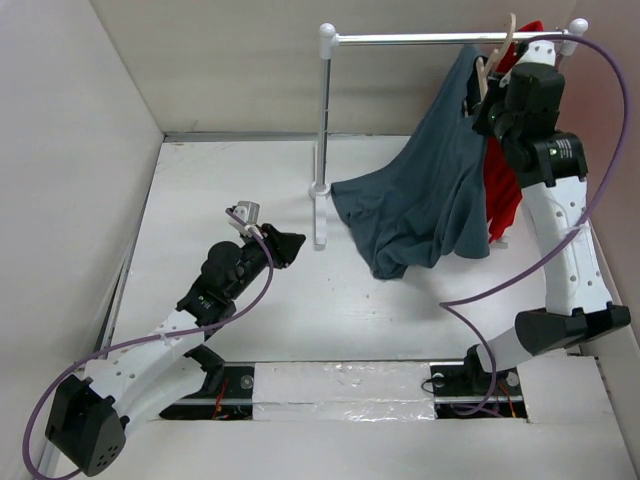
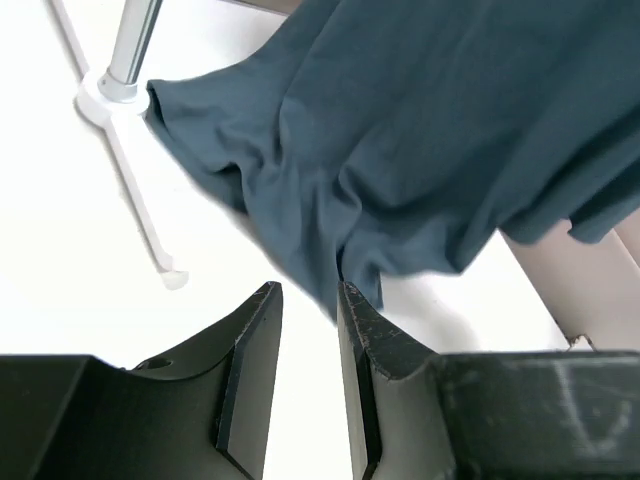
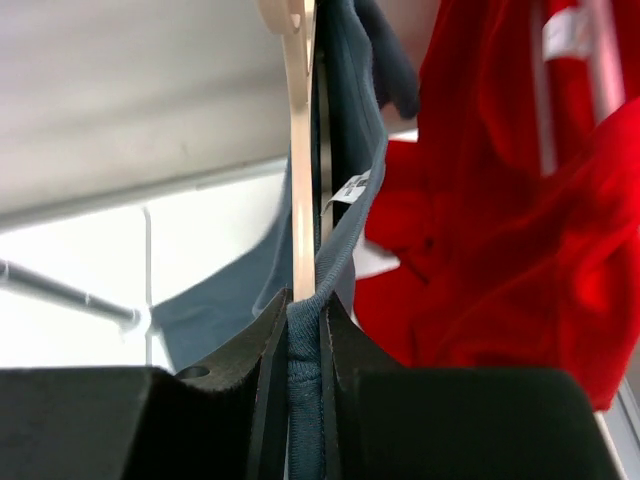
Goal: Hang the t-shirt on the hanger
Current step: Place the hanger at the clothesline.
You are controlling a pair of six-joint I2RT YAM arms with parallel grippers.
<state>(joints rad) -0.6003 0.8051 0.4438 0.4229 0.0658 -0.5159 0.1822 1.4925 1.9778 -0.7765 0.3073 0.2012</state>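
Red garment (image 1: 505, 195) hangs on silver rail (image 1: 420, 39) — white table (image 1: 220, 180) below

Bare table (image 1: 330, 310) lies open between the left gripper (image 1: 298, 242) and the hem of the t-shirt (image 1: 430, 195). The rack's upright post (image 1: 325, 120) and its foot (image 1: 320, 225) stand beside that path. At far right, the hanger (image 1: 497, 60), red garment (image 1: 505, 195) and right arm (image 1: 545, 170) crowd together near the side wall (image 1: 612, 110).

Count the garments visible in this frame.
2. The t-shirt hangs near the right end of the rail, its hem spilling onto the table. The red garment hangs just right of it. More could be hidden behind them.
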